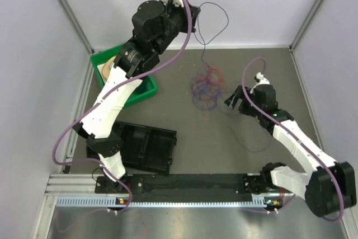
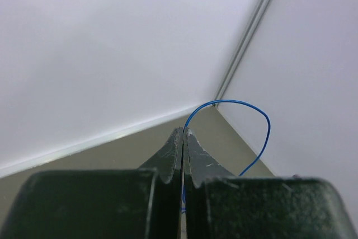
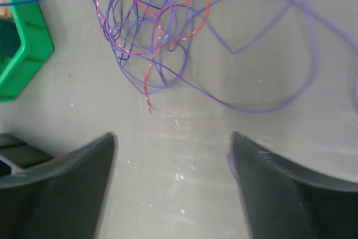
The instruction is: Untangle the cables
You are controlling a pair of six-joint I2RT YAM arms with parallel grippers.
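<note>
1. Tangle of very thin red, purple and blue wires (image 1: 207, 88) lies on the grey bench (image 1: 173, 104) between the two arms. One thin blue wire (image 2: 263, 121) rises from it to the left hand (image 2: 183, 141), which is held high near the back wall with its fingers pressed together on the strand.
2. Right hand (image 3: 173, 144) hovers low over the bench just beside the pile, fingers wide apart, gripping nothing.
3. Nothing pins the pile down. A pull on the blue wire may drag the whole knot along or cinch its loops tighter, rather than slide one strand free.
4. The blue wire is hair-thin and clamped only at the fingertips. A snag among the coils could draw it out of the pinch.
5. One long loose purple strand (image 3: 263, 104) curls across the bench ahead of the right hand and could catch a finger as that hand goes in.
6. In the right wrist view the blue wire crosses above the green plastic bin (image 3: 22, 43). Whether they touch cannot be told, but the rim could hook the wire.
</note>
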